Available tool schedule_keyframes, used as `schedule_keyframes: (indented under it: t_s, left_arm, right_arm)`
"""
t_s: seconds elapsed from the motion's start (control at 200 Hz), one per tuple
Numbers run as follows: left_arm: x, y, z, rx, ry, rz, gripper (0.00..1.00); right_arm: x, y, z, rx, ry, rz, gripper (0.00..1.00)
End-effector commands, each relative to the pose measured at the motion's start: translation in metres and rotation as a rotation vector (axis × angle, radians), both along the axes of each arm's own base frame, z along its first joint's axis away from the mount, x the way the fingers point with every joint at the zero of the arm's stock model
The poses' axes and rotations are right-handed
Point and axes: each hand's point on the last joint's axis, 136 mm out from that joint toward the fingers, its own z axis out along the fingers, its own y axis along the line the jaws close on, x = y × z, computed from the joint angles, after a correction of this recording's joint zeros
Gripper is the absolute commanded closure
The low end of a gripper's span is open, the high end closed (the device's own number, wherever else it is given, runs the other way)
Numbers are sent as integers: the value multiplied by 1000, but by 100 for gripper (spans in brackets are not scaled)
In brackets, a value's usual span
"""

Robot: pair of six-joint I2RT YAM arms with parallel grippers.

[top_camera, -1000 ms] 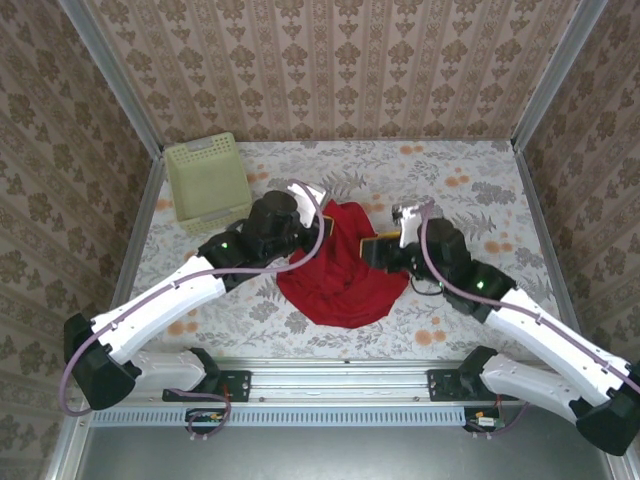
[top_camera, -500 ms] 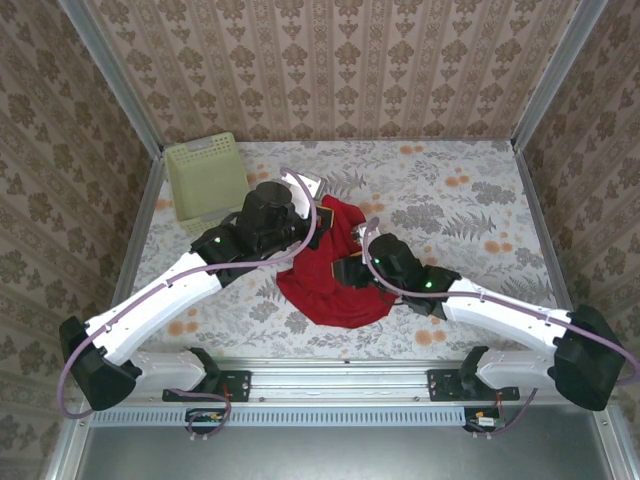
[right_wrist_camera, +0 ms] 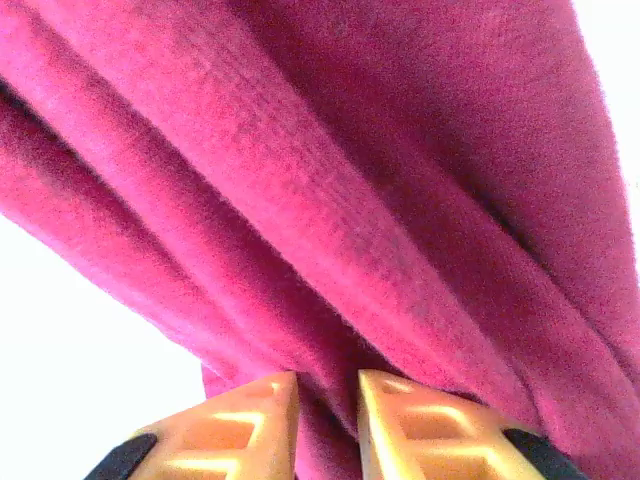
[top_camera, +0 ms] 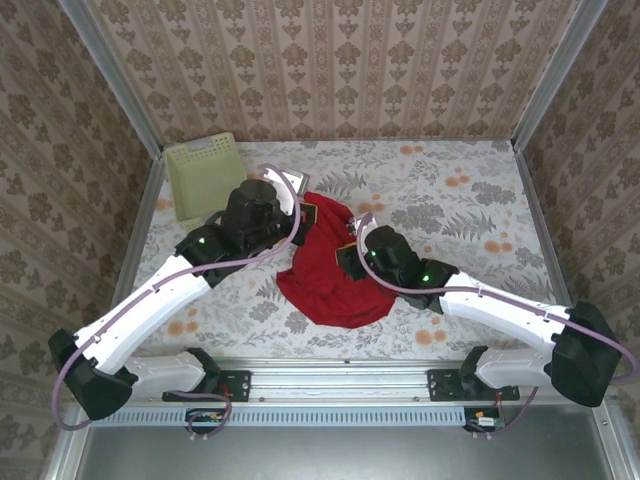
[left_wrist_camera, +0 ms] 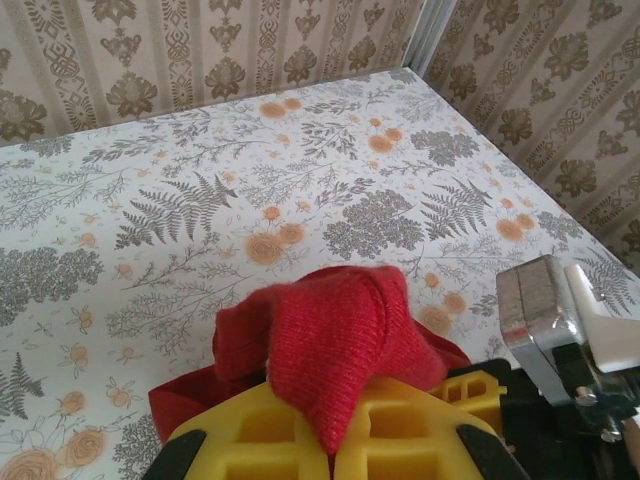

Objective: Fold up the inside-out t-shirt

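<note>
shirt: the inside-out t-shirt [top_camera: 330,285] is a rumpled red heap in the middle of the flowery table [top_camera: 470,215], just in front of both arm bases. Pale green perforated basket [top_camera: 207,185] is off at the far left corner, not touching it.
left gripper: the left gripper [left_wrist_camera: 335,425] has its yellow fingers pressed together on a bunched nub of red knit at the far end of the heap, lifted well off the table.
right gripper: the right gripper [right_wrist_camera: 328,405] is at the shirt's right side. Fingers sit close together with a ridge of cloth running into the narrow gap. I can't say if that's a pinch yet, let alone how firm.
stage: imo early. Nothing is flat yet, so this is the get-hold-and-spread bit, not a real fold.
how to do it well: make sure each pinch has one layer or a hem, not a wad. Then pull the two grips apart sideways so the cloth tensions evenly, and lift just enough for the body to hang free.
watch out: the arms are near each other over the heap. Jerking could slip the left-hand pinch.
</note>
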Motion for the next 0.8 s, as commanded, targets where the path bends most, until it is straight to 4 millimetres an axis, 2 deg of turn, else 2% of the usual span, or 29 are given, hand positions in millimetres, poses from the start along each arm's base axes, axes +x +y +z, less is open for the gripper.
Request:
schedule_keyframes:
  t_s: [0.0,0.145,0.365,0.6,0.635,0.695,0.795]
  left_arm:
    - [-3,4,17,-39,-20,-1,100]
    - [-5,5,19,-36,-22,-10,100]
    - [-4,7,20,-35,-27,-8,100]
    - [-7,5,23,-46,-24,-21,100]
    - [-6,5,24,-45,-26,-20,100]
    - [-5,10,26,-35,-32,2,100]
    - [6,29,31,4,-44,90,100]
  right_arm:
    - [-1,1,8,10,-8,35,68]
    - [-5,7,0,42,13,87,65]
    - [-1,2,-22,-7,27,64,66]
    - [10,16,-36,-35,56,75,67]
    - [13,14,-38,-54,54,64,70]
    - [19,10,-35,-85,42,41,83]
    - [29,2,-10,-81,8,38,100]
